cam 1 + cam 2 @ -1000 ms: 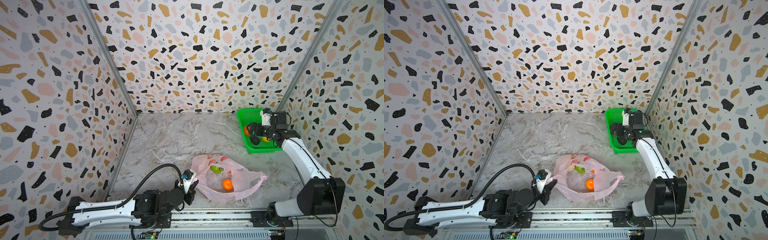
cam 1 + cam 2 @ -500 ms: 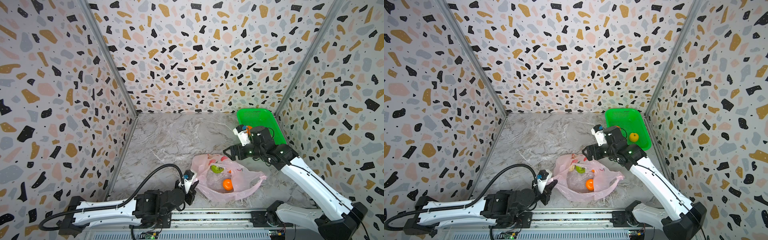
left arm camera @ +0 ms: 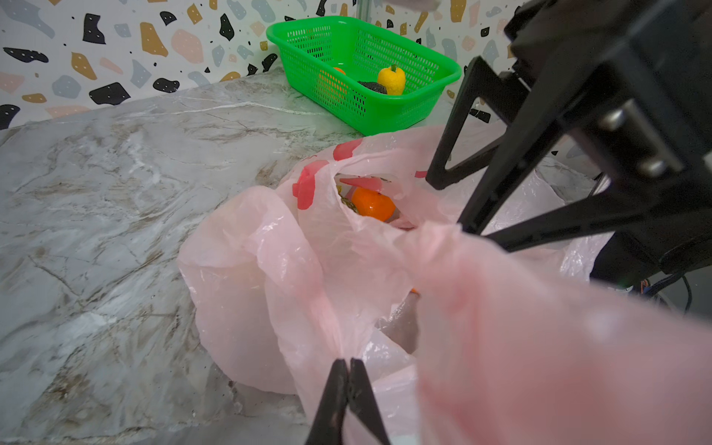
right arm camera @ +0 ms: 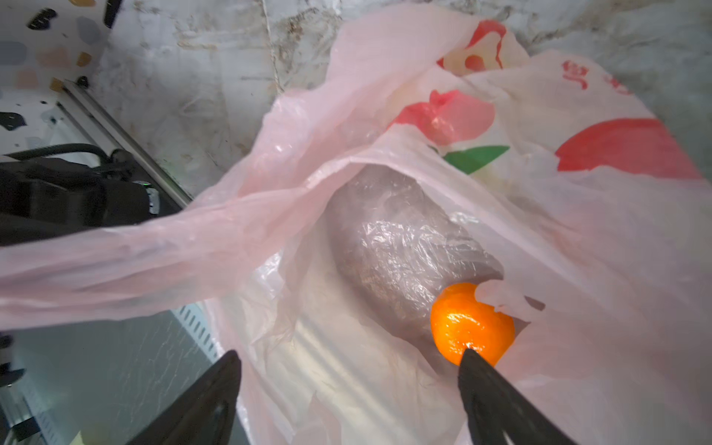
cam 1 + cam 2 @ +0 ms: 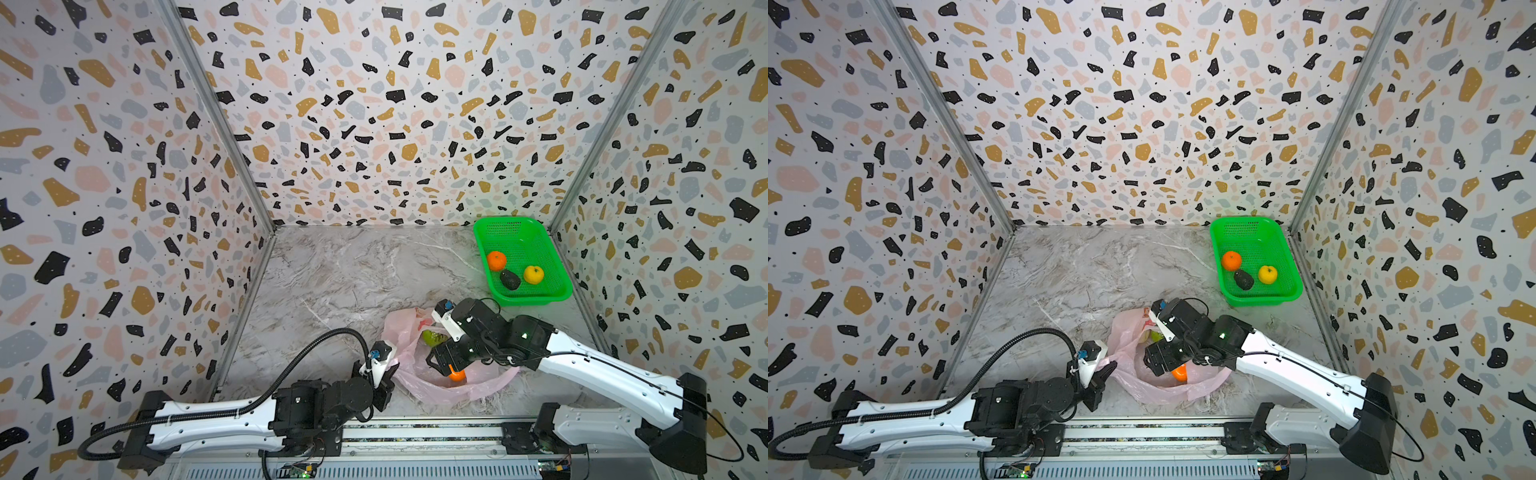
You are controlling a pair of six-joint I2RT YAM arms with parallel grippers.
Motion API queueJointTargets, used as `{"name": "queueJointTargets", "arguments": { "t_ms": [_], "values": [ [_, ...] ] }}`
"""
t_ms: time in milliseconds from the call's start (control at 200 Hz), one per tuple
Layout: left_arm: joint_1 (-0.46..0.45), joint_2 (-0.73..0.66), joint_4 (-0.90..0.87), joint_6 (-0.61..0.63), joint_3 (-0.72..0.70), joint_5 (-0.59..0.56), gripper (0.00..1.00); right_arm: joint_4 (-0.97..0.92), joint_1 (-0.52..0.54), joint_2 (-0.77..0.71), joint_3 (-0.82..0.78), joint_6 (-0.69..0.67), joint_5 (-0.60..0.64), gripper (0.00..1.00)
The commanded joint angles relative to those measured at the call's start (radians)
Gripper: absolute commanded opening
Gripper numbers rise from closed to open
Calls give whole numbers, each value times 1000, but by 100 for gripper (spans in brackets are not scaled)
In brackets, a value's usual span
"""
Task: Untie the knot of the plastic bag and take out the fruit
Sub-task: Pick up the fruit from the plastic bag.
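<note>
The plastic bag [image 5: 401,328] [image 5: 1127,332] lies crumpled on the marble table [image 5: 340,270], right under the right claw [image 4: 348,354]. The bag's mouth gapes wide. Inside it sits a tangerine [image 4: 471,327] [image 5: 457,376] [image 3: 373,203]. In the right wrist view, one black fingertip [image 4: 468,356] of the right claw overlaps the tangerine but is still well above it. The other fingertip is far off on the other side, over the bag's outer edge. So the right claw is spread wide and grips nothing.

A green fruit [image 5: 432,337] [image 5: 1154,335] also lies in the bag, just behind the right claw. The arm partly hides it in both top views. Red printed marks [image 4: 624,148] show on the side of the bag away from the claw.

The left claw [image 3: 348,364] is clenched tight on a pinch of the bag's pink plastic, at the bag's edge. A long strip of the bag runs from the mouth out toward the left arm. The two claws are near each other, with the bag's mouth between them.

Past the right claw, toward the back wall and a little apart from the bag, stands a green basket [image 5: 536,299] [image 5: 1262,302] [image 3: 385,111]. In it lie a second tangerine [image 5: 496,260], a dark avocado [image 5: 510,279] and a yellow fruit [image 5: 533,274]. They lie close together, with the avocado between the other two.
</note>
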Motion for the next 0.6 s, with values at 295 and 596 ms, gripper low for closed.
{"name": "queueJointTargets", "arguments": {
  "t_ms": [295,596],
  "values": [
    [-4,19,41,29,14,22,0,-27,45,110,-67,69,119,87],
    [-4,60,48,56,30,62,0,-11,45,105,-187,110,216,96]
  ]
}}
